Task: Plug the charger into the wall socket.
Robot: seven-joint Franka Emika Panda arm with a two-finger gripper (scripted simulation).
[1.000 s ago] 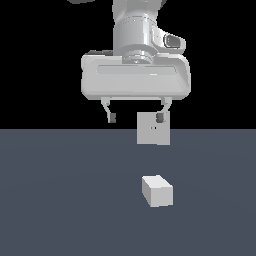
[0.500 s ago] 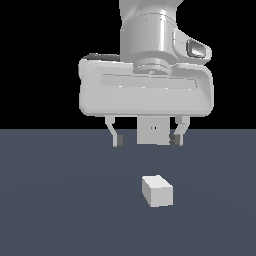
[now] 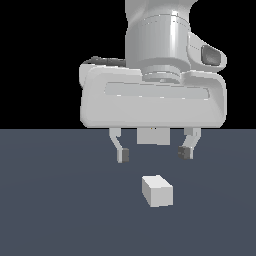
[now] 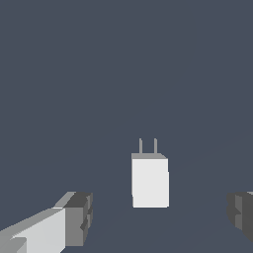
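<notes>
A small off-white charger (image 3: 157,190) lies on the dark floor (image 3: 50,210), two thin prongs (image 4: 147,146) at one end. The gripper (image 3: 153,153) hangs above and just beyond it, released and spread wide, touching nothing. The wall socket (image 3: 153,136) shows partly behind.

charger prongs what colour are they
Grey, a little darker than the off-white charger body; the prongs show best in the wrist view.
</notes>
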